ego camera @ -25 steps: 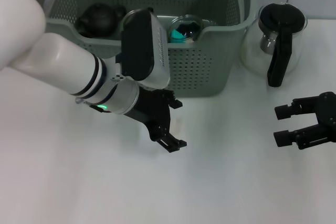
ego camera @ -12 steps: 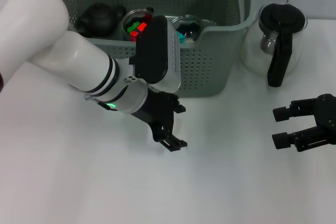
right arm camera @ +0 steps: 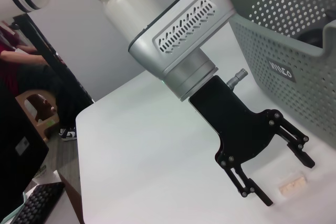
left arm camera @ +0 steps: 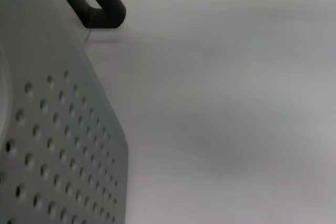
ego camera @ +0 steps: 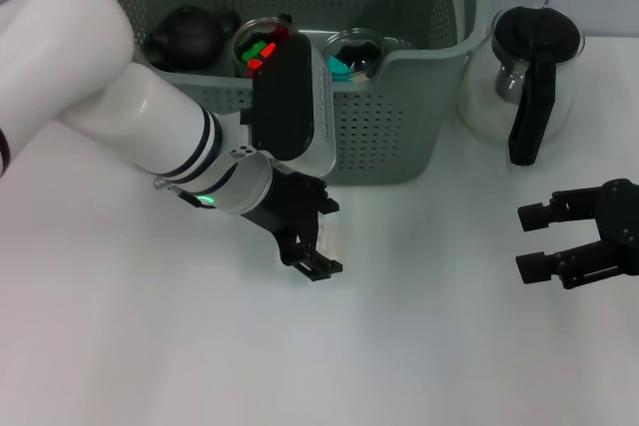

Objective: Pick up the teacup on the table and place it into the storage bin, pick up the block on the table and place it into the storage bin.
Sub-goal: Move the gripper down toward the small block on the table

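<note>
Block [right arm camera: 292,184] first: which way did it lie from the left gripper [ego camera: 324,238]?

Almost straight beneath it. In the right wrist view the small pale block lay flat on the table [ego camera: 449,346], just beside the tips of the spread fingers, which held nothing. Its long axis looked roughly level with the line between the two tips, though I could not settle that from one angle. In the head view the block barely showed.

Which arm was nearer?

The left, plainly. The right gripper [ego camera: 534,236] sat well apart at the table's right side, fingers parted and empty, near the glass pot [ego camera: 524,77].

And the room to work in?

Tight on one side. The storage bin [ego camera: 429,57] stood just behind the left gripper, and its perforated wall filled the near side of the left wrist view. The table was plain, white and smooth, so I judged a thin block would need the fingers brought right down to it.

The teacup?

A round cup [ego camera: 262,47] sat inside the bin; probably that one, but I could not be sure.
</note>
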Controlling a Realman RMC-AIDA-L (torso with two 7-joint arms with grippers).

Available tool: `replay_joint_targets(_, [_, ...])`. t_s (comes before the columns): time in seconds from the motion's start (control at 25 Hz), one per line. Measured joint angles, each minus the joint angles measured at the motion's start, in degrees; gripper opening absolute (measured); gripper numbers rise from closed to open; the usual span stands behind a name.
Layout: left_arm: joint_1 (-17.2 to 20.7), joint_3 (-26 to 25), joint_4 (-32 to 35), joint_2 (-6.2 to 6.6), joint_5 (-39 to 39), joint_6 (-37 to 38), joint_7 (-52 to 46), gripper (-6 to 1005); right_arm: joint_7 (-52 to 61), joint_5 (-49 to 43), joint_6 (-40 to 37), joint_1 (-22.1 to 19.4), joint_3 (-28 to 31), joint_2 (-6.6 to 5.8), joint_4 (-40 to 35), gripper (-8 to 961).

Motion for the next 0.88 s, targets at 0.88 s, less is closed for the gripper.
replay_joint_targets(0.88, [-0.56, 0.32, -1.3, -0.24, 0.05, -0.51, -0.31, 525, -0.25, 0.0, 0.06, -0.59, 0.0, 0.22, 0.09, 928])
